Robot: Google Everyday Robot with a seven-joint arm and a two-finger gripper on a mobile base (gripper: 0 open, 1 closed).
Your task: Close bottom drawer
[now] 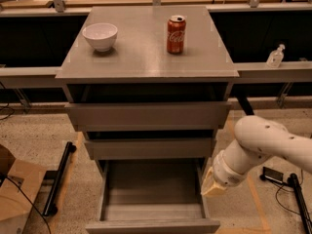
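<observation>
The bottom drawer (pixel 152 225) is the lowest of three grey drawers and stands pulled far out, its empty grey box open toward me. Its flat front panel lies along the bottom edge of the view. My gripper (pixel 212 187) hangs from the white arm (pixel 265 143) just outside the drawer's right side wall, about level with the middle of the box. Its pale tip points down and left toward the drawer's right rim. The two upper drawers (pixel 148 115) are pushed in further.
A white bowl (pixel 100 35) and a red soda can (pixel 176 34) stand on the cabinet top (pixel 146 57). A cardboard box (pixel 17 194) and a black bar (pixel 58 179) lie on the floor to the left. Cables and a black stand (pixel 292 189) lie at the right.
</observation>
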